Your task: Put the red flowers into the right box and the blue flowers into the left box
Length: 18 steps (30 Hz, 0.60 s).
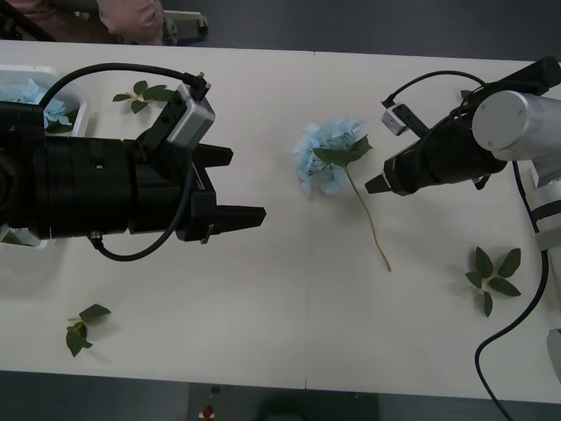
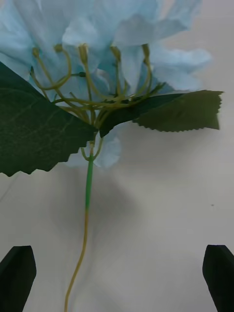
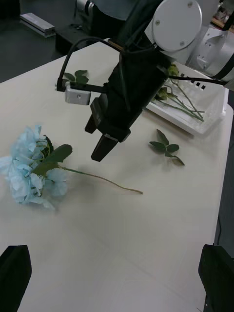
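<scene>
Left box (image 1: 77, 112) at table's far left, blue flower inside. Left gripper (image 1: 230, 186) over table beside it, jaws spread wide, holding nothing. Blue flower (image 1: 329, 156) lying mid-table, stem trailing toward near edge. Right gripper (image 1: 379, 184) hovering just beside stem, jaws apart, empty. Right box (image 3: 209, 114) at right edge, stems inside.

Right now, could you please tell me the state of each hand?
Left hand: open, holding nothing, over bare table.
Right hand: open, holding nothing, just beside the blue flower.
</scene>
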Each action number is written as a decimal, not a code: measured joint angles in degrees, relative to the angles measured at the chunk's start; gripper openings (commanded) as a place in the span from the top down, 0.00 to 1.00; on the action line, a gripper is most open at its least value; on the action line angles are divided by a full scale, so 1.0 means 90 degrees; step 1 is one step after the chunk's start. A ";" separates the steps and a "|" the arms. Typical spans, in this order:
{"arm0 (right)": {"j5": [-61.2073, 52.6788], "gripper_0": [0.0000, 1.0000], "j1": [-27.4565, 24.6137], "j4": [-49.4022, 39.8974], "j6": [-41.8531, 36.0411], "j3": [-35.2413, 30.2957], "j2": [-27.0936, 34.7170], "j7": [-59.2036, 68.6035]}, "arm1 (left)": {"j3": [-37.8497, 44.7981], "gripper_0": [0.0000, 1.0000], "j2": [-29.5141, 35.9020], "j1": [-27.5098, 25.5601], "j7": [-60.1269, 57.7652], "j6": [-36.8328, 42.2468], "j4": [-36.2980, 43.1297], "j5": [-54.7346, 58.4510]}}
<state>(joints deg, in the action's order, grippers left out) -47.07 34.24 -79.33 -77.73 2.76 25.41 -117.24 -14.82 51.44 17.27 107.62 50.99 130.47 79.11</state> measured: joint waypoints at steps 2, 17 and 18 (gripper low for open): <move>-0.0007 0.00 0.0000 0.0043 0.0087 0.0117 -0.0004 0.0000 | 0.0000 0.00 0.0000 0.0000 0.0000 0.0000 0.0000 0.0000; -0.0007 0.00 0.0000 0.0487 0.0878 0.0968 -0.0004 0.0055 | 0.0000 0.00 0.0000 0.0000 0.0000 0.0000 0.0000 0.0000; -0.0007 0.00 0.0000 0.0500 0.0876 0.0974 -0.0006 0.0060 | 0.0000 0.00 0.0000 0.0000 0.0000 0.0000 0.0000 0.0000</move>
<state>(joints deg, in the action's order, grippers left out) -47.13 34.24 -74.83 -69.84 11.53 25.36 -116.70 -14.82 51.44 17.27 107.62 50.99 130.47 79.11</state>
